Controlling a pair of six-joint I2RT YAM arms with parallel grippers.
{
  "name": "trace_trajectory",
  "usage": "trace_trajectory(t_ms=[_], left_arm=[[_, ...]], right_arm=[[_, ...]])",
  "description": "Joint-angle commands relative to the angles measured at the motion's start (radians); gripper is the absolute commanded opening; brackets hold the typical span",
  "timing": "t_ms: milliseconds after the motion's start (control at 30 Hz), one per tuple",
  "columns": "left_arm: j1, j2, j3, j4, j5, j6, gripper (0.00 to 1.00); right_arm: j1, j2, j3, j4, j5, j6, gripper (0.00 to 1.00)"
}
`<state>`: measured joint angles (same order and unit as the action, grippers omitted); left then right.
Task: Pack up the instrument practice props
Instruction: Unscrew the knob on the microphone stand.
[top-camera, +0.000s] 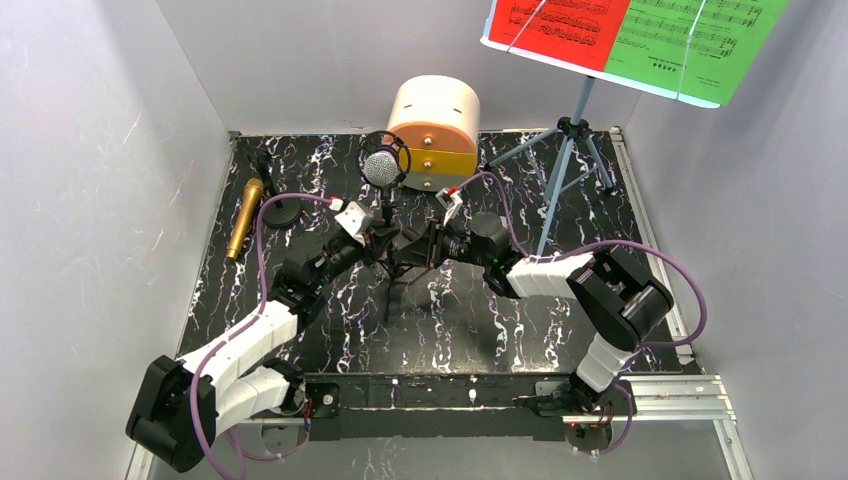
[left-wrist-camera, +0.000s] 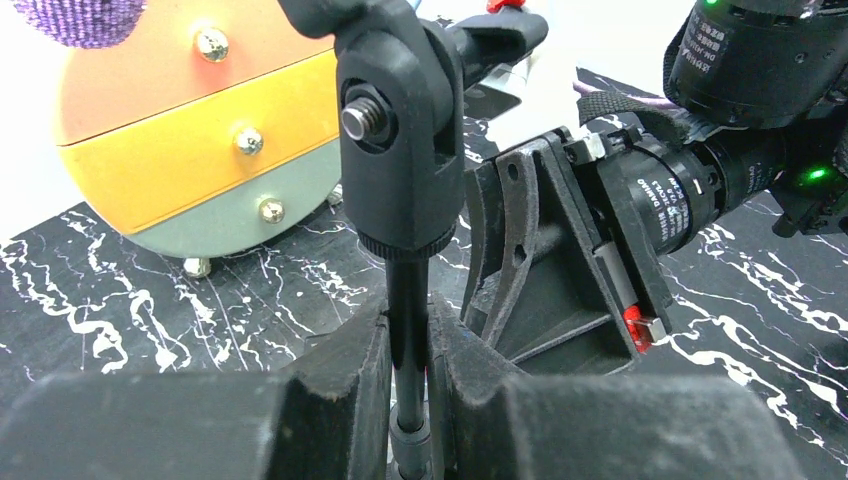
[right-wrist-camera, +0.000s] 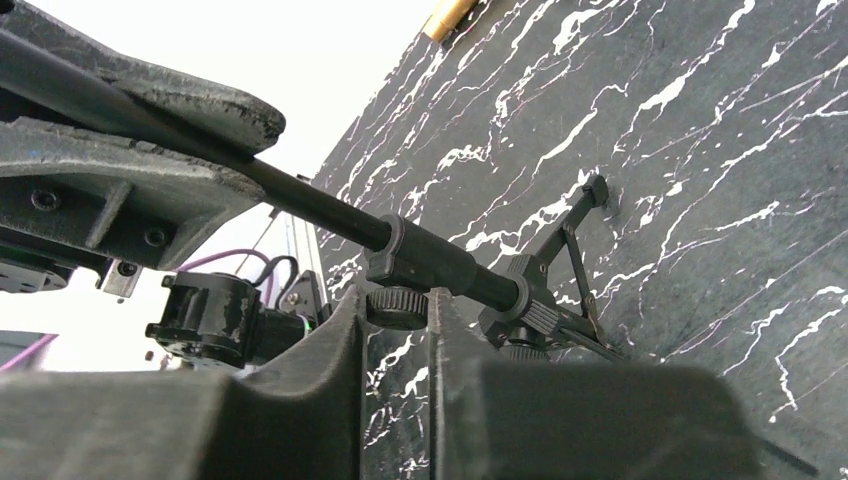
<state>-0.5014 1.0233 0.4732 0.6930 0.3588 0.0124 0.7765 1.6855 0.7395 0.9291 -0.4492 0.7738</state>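
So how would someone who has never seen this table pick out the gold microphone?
Start at the black marbled table and go to its left edge. The gold microphone lies flat there beside a round black base. The other, silver-headed microphone stands upright mid-table.

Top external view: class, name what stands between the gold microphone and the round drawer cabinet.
A small black stand and the silver-headed microphone on its tripod stand between the gold microphone and the cabinet, seen in the top view.

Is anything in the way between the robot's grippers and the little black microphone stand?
No, nothing visible is. The left gripper is shut on the microphone stand, and the right gripper straddles the knob lower down the same stand.
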Motion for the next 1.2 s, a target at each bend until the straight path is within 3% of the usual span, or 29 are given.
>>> trace_trajectory(t_ms=[0, 33, 300, 600, 967, 1167], left_arm=[[-0.005, 0.034, -0.001, -0.107, 0.003, 0.03, 0.0], [-0.005, 0.036, -0.001, -0.107, 0.003, 0.028, 0.0], [-0.005, 0.043, 0.002, -0.109, 0.01, 0.024, 0.0], [-0.005, 0.055, 0.008, -0.109, 0.022, 0.015, 0.0], [-0.005, 0.048, 0.013, -0.11, 0.024, 0.006, 0.0], [-0.005, 0.05, 0.019, -0.12, 0.018, 0.003, 0.0]], right_arm=[[0.003, 0.012, 0.075, 0.007, -0.046, -0.031, 0.09], [0.004, 0.014, 0.075, -0.001, -0.05, -0.052, 0.01], [0.004, -0.022, 0.118, -0.239, -0.035, -0.365, 0.01], [0.031, -0.112, 0.153, -0.495, 0.017, -0.867, 0.01], [0.173, -0.144, 0.054, -0.451, 0.412, -1.525, 0.01], [0.264, -0.15, -0.061, -0.188, 0.646, -1.91, 0.01]])
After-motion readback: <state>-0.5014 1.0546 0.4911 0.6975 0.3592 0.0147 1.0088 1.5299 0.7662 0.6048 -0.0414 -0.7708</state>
